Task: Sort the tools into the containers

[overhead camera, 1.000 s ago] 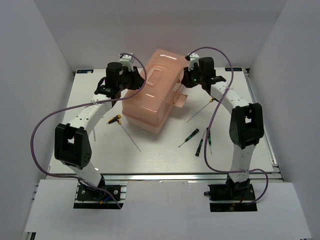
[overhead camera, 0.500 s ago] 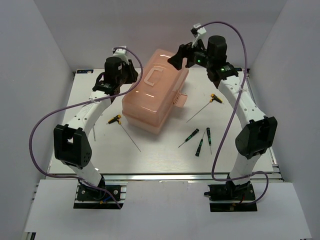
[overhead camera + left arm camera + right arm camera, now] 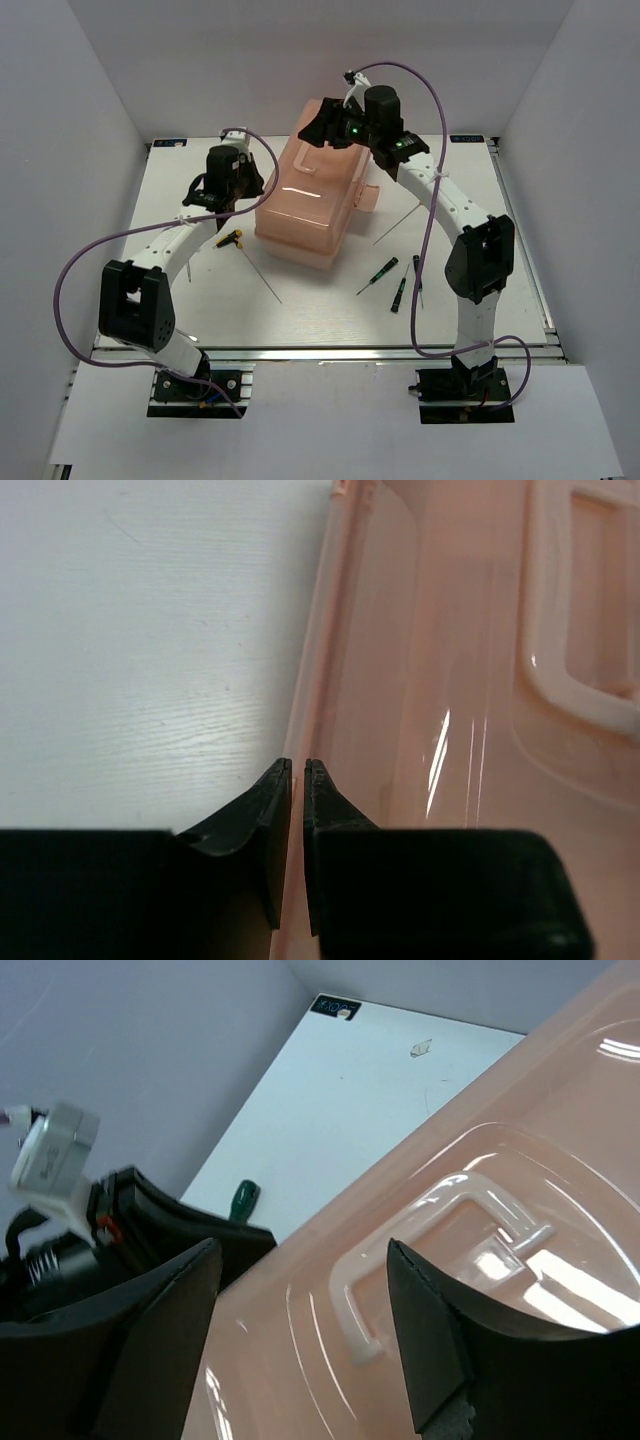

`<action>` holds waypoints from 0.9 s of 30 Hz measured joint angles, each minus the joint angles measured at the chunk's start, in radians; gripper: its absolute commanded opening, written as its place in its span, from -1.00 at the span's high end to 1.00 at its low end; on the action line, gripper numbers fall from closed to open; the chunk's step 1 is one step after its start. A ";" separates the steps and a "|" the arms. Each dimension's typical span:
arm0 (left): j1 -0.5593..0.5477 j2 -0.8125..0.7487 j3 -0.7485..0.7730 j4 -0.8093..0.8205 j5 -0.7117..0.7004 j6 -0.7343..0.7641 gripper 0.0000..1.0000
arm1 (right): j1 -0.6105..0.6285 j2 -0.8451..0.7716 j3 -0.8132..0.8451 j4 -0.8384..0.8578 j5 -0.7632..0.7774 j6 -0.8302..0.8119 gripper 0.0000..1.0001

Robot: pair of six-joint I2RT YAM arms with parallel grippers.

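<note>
The salmon-pink toolbox stands mid-table with its translucent lid down and its latch on the right. My left gripper is at its left side, jaws shut by the lid's rim. Hovering over the far part of the lid, my right gripper is open, with the lid handle below its gap. On the table lie three small green-and-black screwdrivers, a yellow-handled rod and another rod. Another green screwdriver lies left of the box.
White walls close in the table on the left, back and right. Purple cables loop off both arms. A small black label sits at the far table corner.
My right arm rose from the latch side and swung left over the lid, its jaws opening. My left gripper's jaws closed by the lid's left rim. The toolbox shifted slightly.
</note>
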 measured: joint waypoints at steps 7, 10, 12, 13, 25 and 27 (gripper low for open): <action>-0.028 -0.059 -0.106 0.063 0.136 -0.022 0.57 | 0.037 -0.005 -0.012 -0.027 0.123 0.086 -0.58; -0.049 -0.077 -0.151 0.084 0.160 -0.040 0.57 | 0.040 -0.013 -0.037 -0.043 0.154 0.117 -0.58; -0.055 -0.094 -0.180 0.087 0.168 -0.054 0.56 | 0.045 -0.016 -0.053 -0.057 0.174 0.132 -0.58; -0.057 -0.103 -0.192 0.087 0.168 -0.060 0.55 | 0.047 -0.016 -0.060 -0.062 0.185 0.138 -0.57; -0.060 -0.285 -0.214 0.130 0.127 -0.089 0.29 | 0.098 -0.008 -0.044 -0.177 0.319 0.191 -0.52; -0.060 -0.316 -0.232 0.153 0.121 -0.089 0.27 | 0.101 0.012 -0.006 -0.204 0.338 0.202 -0.50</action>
